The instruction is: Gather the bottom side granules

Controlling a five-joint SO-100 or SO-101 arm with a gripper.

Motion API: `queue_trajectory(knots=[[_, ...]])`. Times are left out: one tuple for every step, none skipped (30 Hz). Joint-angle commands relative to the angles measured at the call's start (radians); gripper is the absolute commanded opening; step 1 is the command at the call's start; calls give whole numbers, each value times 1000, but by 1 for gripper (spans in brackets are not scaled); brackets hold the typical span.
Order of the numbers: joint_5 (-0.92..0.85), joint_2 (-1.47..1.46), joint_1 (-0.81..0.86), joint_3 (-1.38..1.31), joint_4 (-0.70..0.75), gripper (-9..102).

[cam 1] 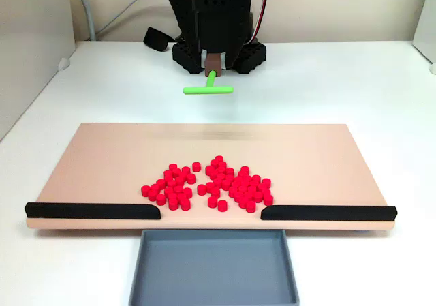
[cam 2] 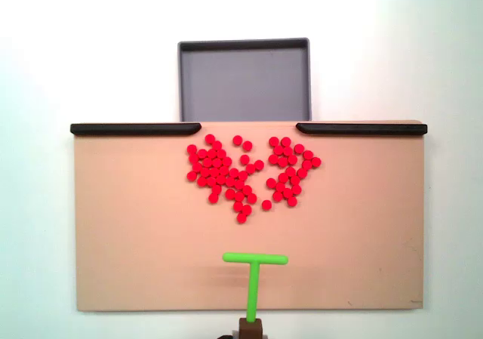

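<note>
The front view shows my arm at the far side of a tan board [cam 1: 102, 149] that lies on a white desk [cam 1: 354, 74]. My fingers [cam 1: 212, 65] are mostly hidden under the dark body of the arm; I can see a brown block there with the stem of a green T-shaped pusher [cam 1: 208, 88] sticking out of it, so I am grasping the pusher by that block. How tightly the fingers are clenched around it I cannot tell.

Seen from the front, the pusher hangs beyond the board's far edge with its crossbar turned toward the board. Seen from above, its crossbar [cam 2: 255, 259] sits over the board, near the edge closest to my arm.

The red granules [cam 1: 208, 185] lie on the board in a loose spread of two clumps with a few strays between them, close to the edge away from me. They are well apart from my fingers and from the pusher's crossbar, with bare board between.

Two black rails [cam 1: 92, 211] run along that edge, leaving a gap in the middle. A grey tray [cam 1: 211, 251] sits just past the gap, right beside the board.
</note>
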Motion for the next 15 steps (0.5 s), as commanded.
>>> queue_trajectory(knots=[[-38, -40, -17, -11, -2, 0], [-38, -43, -17, -11, -2, 0], [-38, -46, -17, -11, -3, 0], [-38, -49, -17, -14, -3, 0], [-40, -51, -17, -15, -3, 0], [-41, -51, -17, -17, -3, 0], [-41, -51, -17, -17, -3, 0], [-41, -51, -17, -18, -3, 0], [-41, -51, -17, -18, -3, 0], [-41, -51, -17, -18, -3, 0], [-41, -49, -17, -18, -3, 0], [-43, -49, -15, -18, -3, 0], [-44, -49, -12, -20, -3, 0], [-49, -49, -9, -20, -3, 0], [-52, -46, -8, -20, -3, 0]])
